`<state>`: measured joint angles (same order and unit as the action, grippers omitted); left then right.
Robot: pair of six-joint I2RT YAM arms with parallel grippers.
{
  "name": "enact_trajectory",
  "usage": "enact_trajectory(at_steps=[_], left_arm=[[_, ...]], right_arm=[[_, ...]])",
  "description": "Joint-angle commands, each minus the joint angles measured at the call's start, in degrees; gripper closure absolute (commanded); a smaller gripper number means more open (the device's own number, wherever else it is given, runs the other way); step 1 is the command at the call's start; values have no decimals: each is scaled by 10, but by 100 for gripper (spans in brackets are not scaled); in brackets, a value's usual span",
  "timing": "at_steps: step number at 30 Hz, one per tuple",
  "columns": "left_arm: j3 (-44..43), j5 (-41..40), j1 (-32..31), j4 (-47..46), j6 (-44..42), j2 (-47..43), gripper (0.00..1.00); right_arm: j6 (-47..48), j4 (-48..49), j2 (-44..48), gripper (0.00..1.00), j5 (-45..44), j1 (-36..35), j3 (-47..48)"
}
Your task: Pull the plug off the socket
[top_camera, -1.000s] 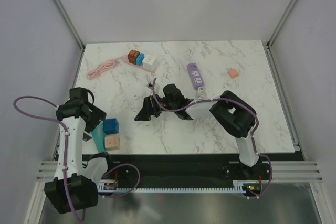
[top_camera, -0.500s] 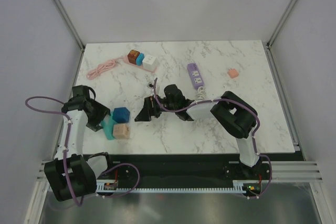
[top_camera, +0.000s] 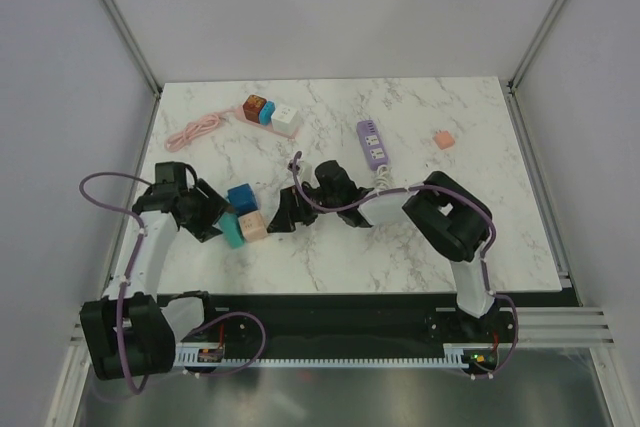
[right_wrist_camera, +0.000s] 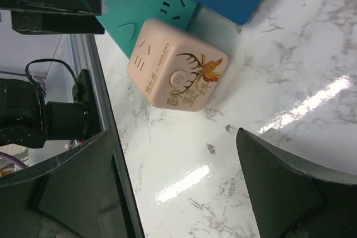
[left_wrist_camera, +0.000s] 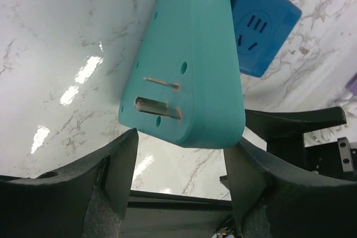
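The pink cube plug (right_wrist_camera: 178,71) sits on the teal socket block (left_wrist_camera: 189,54), beside a blue cube plug (left_wrist_camera: 259,26), all lying on the marble desk (top_camera: 420,247). This group lies between the two end effectors. The left end effector (left_wrist_camera: 181,143) pinches the near end of the teal block, whose two metal prongs face its wrist camera. The left arm rises from the near left corner, bends at the elbow and turns its wrist inward to the right. The right end effector (right_wrist_camera: 175,135) is spread wide, with the pink cube just ahead of its fingers (right_wrist_camera: 78,176) and not touched. The right arm folds at its elbow and stretches low to the left across the desk. Beyond the right end effector lies a purple power strip (top_camera: 372,142).
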<state>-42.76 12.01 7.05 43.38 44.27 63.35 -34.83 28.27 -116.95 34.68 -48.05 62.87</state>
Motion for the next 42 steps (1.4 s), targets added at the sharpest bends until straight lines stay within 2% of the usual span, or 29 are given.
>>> enact_trajectory(at_steps=[1, 3, 5, 8, 11, 14, 17, 19, 28, 34, 35, 38, 42], left_arm=[[-18, 0, -3, 5, -53, -52, 28], [-36, -49, -4, 24, -66, -99, 18], [-47, -52, -5, 28, -76, -119, 11], [-60, -80, -4, 36, -90, -112, 10], [-61, -73, -6, 30, -99, -80, 14], [-48, -75, -35, -1, -104, -63, 18], [-44, -153, -127, -6, -88, -43, 19], [-36, -199, -150, -6, -79, -34, 18], [-18, -265, -174, -24, -57, -2, 21], [-7, -256, -177, -43, -41, 33, 33], [-3, -256, -177, -50, -40, 40, 39], [1, -258, -177, -54, -36, 47, 51], [8, -248, -177, -70, -36, 36, 60]], right_arm=[[35, -20, 55, 2, -24, 4, -13], [35, -19, 79, 2, -33, 4, -41], [31, -16, 95, 2, -50, 3, -61], [13, -2, 126, 2, -60, 4, -98], [3, 6, 150, 2, -59, 2, -122], [12, -11, 176, 2, -71, 3, -137], [17, -23, 202, 2, -78, 3, -146], [19, -23, 208, 2, -80, 3, -150], [27, -34, 225, 2, -86, 3, -169], [31, -45, 234, 2, -89, 2, -176], [31, -45, 235, 2, -89, 3, -177], [32, -52, 238, 2, -89, 3, -175], [28, -54, 233, 2, -87, 0, -172]])
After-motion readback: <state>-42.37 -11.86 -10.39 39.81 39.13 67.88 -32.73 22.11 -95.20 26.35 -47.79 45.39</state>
